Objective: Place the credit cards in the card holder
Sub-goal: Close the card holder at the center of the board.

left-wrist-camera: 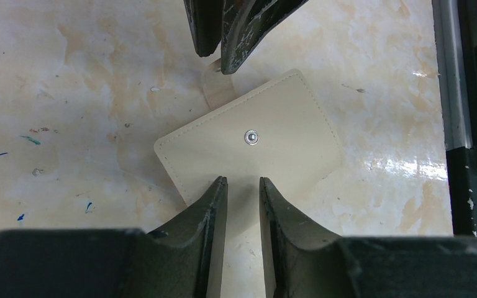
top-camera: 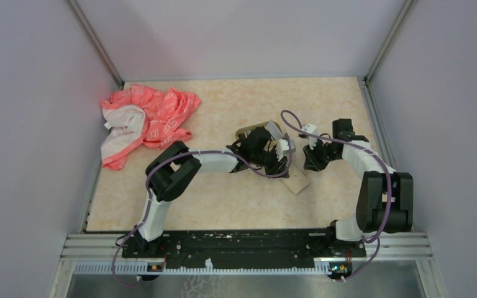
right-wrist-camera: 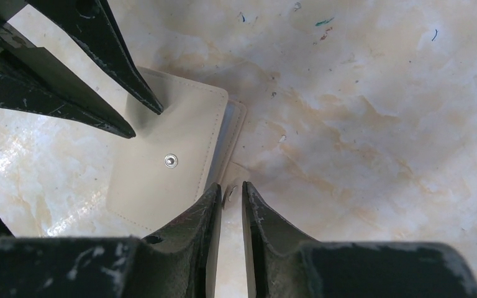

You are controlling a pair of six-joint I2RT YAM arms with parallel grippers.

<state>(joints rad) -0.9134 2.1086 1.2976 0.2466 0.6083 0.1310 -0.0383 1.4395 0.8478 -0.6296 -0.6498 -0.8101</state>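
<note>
A cream stitched snap pouch (top-camera: 297, 182) lies flat on the table; it also shows in the left wrist view (left-wrist-camera: 267, 155) and the right wrist view (right-wrist-camera: 168, 180). My left gripper (left-wrist-camera: 243, 180) hovers over its near edge, jaws a narrow gap apart with nothing between them. My right gripper (right-wrist-camera: 230, 185) has its tips at the pouch's small snap tab (left-wrist-camera: 213, 87), jaws closed in around it. A pale blue-grey layer (right-wrist-camera: 223, 133) shows between the pouch's flaps. The gold-olive tin (top-camera: 247, 130) is mostly hidden behind the left arm. Loose credit cards are not visible.
A pink and white cloth (top-camera: 146, 121) lies at the back left. Grey walls enclose the table on three sides. A metal rail (left-wrist-camera: 450, 74) runs along the table's edge near the pouch. The two grippers are close together, fingertips a few centimetres apart.
</note>
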